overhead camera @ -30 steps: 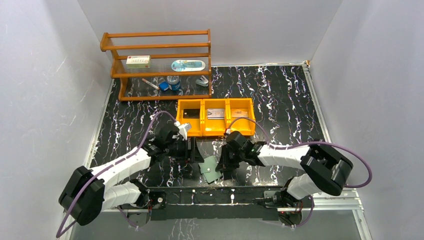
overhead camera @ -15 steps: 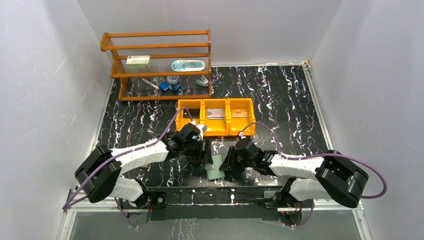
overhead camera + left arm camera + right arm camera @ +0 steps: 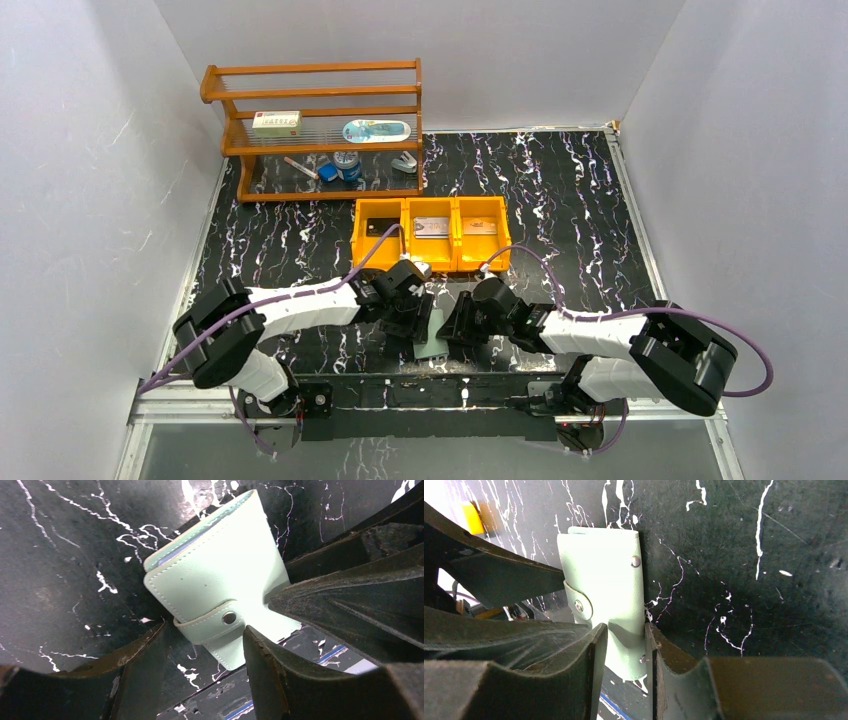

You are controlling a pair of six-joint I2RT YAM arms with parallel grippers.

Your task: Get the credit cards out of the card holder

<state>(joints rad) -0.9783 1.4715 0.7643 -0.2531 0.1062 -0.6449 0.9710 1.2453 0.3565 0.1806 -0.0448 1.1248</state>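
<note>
The card holder (image 3: 432,337) is a pale green wallet lying shut on the black marble table, its snap strap fastened (image 3: 229,617). It lies between both grippers near the front edge. My left gripper (image 3: 414,322) is open, and the strap end sits between its fingertips (image 3: 205,645). My right gripper (image 3: 456,327) is open too, its fingers over the holder's other end (image 3: 625,640). A black card (image 3: 375,228), a silver-grey card (image 3: 432,228) and a tan card (image 3: 480,228) lie one to a compartment in the orange tray (image 3: 430,262).
A wooden shelf (image 3: 315,130) at the back left holds a white box, a tin and other small items. The arms' base rail (image 3: 430,392) runs just in front of the holder. The grey walls close in left, right and behind.
My left arm swung right and came up to the holder. The right gripper opened off the holder, which went from lying askew to lying straighter.
</note>
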